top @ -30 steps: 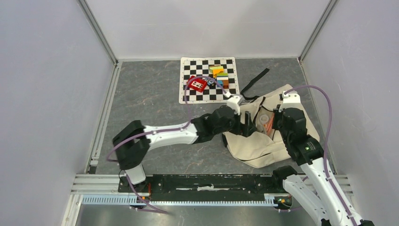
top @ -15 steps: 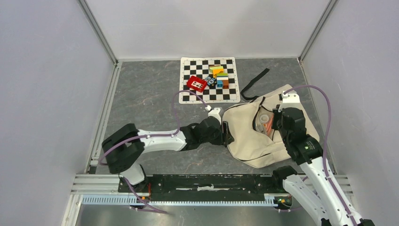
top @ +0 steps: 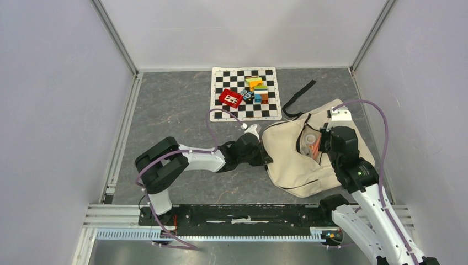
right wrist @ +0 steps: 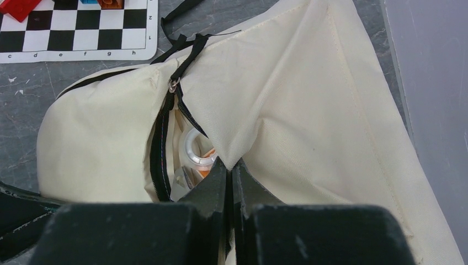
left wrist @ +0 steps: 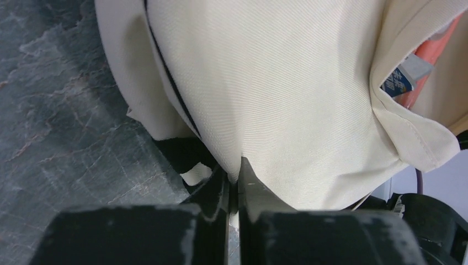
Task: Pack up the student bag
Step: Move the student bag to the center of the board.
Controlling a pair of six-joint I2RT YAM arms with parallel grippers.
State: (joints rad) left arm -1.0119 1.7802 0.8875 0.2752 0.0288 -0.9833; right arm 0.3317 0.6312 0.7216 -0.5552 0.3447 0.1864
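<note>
- Top external view: we find the student bag [top: 292, 163] lying flat on the grey table [top: 171, 110], right of centre, between the 2 arms. Its zippered opening faces up.
- The left gripper [top: 266, 157] meets the bag's left edge. In the left wrist view its 2 fingers [left wrist: 259, 193] are pressed together on a pinch of the cream fabric.
- The right gripper [top: 322, 147] sits at the right side of the opening. In the right wrist view its fingers are clamped on a fold of the cream flap, just beside the black zipper [right wrist: 161, 138].
- Inside the opening we note a clear round item [right wrist: 193, 149] and an orange item [left wrist: 441, 44]; we cannot tell what either is.
- The chessboard mat [top: 221, 113] lies beyond the bag, apart from it. It carries a red block [top: 230, 97] and a cluster of coloured blocks [top: 257, 88].
- A black strap [top: 301, 94] runs across the table from the mat's right side toward the bag's far edge.
</note>
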